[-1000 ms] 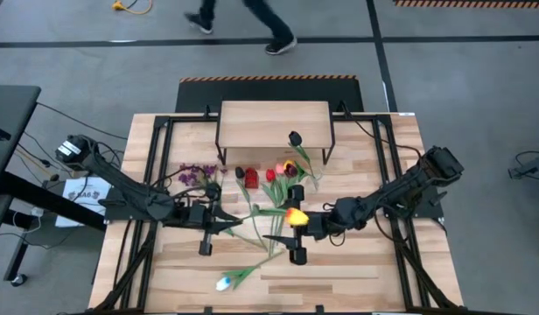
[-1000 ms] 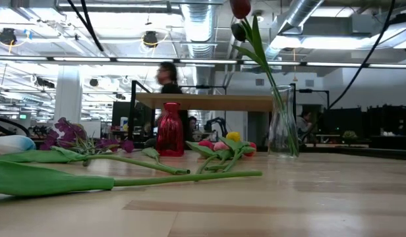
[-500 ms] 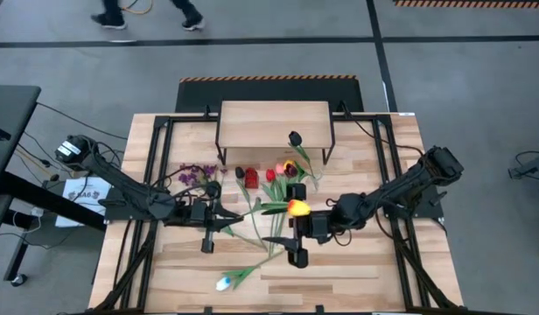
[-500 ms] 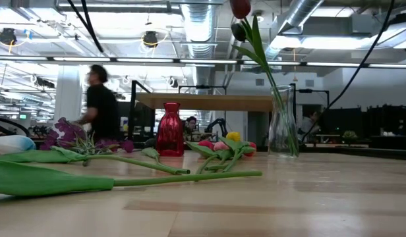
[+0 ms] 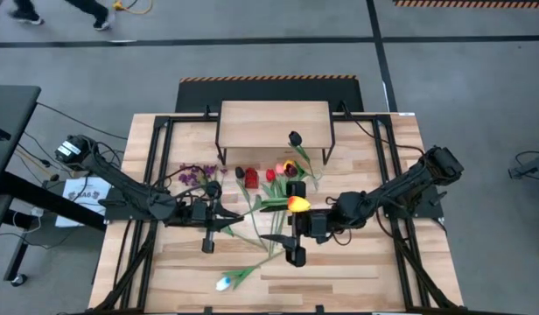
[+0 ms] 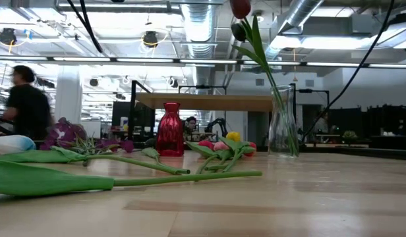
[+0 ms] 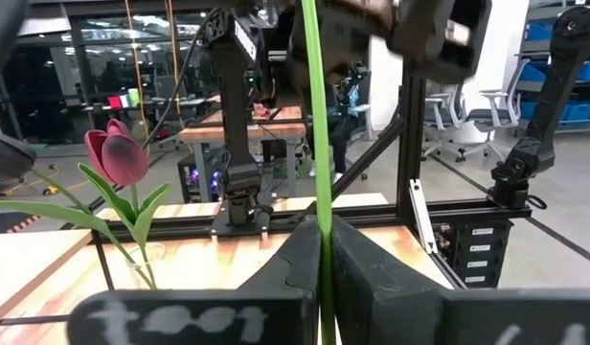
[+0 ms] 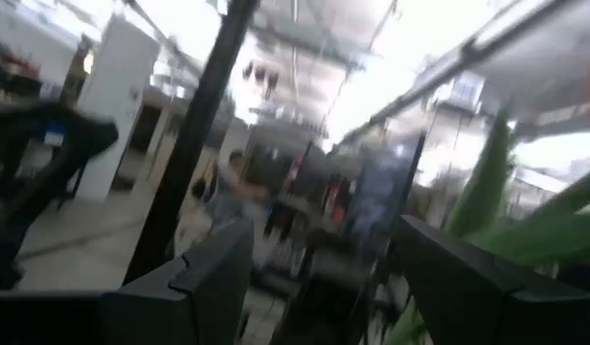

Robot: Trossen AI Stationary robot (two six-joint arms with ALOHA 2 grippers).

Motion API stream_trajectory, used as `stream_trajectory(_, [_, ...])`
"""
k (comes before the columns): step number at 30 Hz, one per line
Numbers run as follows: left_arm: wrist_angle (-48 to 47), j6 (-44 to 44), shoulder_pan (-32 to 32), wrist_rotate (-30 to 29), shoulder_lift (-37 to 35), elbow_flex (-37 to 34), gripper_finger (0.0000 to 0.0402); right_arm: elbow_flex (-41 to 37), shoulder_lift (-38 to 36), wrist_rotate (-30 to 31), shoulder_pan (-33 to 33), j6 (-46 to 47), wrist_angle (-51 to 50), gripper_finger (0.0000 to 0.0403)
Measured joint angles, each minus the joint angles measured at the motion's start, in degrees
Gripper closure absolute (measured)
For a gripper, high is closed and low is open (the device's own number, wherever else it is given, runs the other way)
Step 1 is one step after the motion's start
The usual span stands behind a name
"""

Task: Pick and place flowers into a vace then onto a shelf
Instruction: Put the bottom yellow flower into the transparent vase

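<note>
Green stem of yellow tulip (image 5: 297, 205) pinched upright in shut left hand (image 5: 224, 222), bloom beside right hand (image 5: 297, 229), jaws wide, empty. Glass vase (image 6: 283, 126) beyond, nearer right arm, before shelf (image 5: 274, 123) on desk (image 5: 357, 271).

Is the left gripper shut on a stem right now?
Shut. In the left wrist view the left gripper has its dark fingers pressed on a green stem running up between them.
</note>
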Motion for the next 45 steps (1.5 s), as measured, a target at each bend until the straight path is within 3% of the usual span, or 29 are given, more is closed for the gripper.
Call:
stream_trajectory(5, [0.17, 0.28, 0.00, -0.35, 0.00, 0.00, 0.0401, 0.00, 0.00, 1.72, -0.68, 5.54, -10.03, 0.0154])
stream_trajectory(12, [0.19, 0.26, 0.00, -0.33, 0.00, 0.00, 0.0401, -0.07, 0.00, 17.86, -0.71, 2.80, -15.55, 0.0154])
stream_trajectory(14, [0.16, 0.20, 0.00, -0.35, 0.00, 0.00, 0.0401, -0.07, 0.00, 19.61, -0.74, 1.10, -14.56, 0.0154])
stream_trajectory(24, [0.14, 0.09, 0.00, -0.35, 0.00, 0.00, 0.0401, -0.07, 0.00, 18.02, 1.47, -7.62, -2.63, 0.0154])
stream_trajectory(37, [-0.30, -0.15, 0.00, -0.36, 0.00, 0.00, 0.0401, -0.07, 0.00, 16.51, 3.32, -10.06, 4.55, 0.0157])
stream_trajectory(41, [-0.30, -0.15, 0.00, -0.37, 0.00, 0.00, 0.0401, -0.07, 0.00, 16.48, 2.72, -9.89, 5.45, 0.0182])
stream_trajectory(45, [-0.27, -0.15, 0.00, -0.35, 0.00, 0.00, 0.0401, -0.07, 0.00, 16.29, 1.58, -8.52, 5.36, 0.0234])
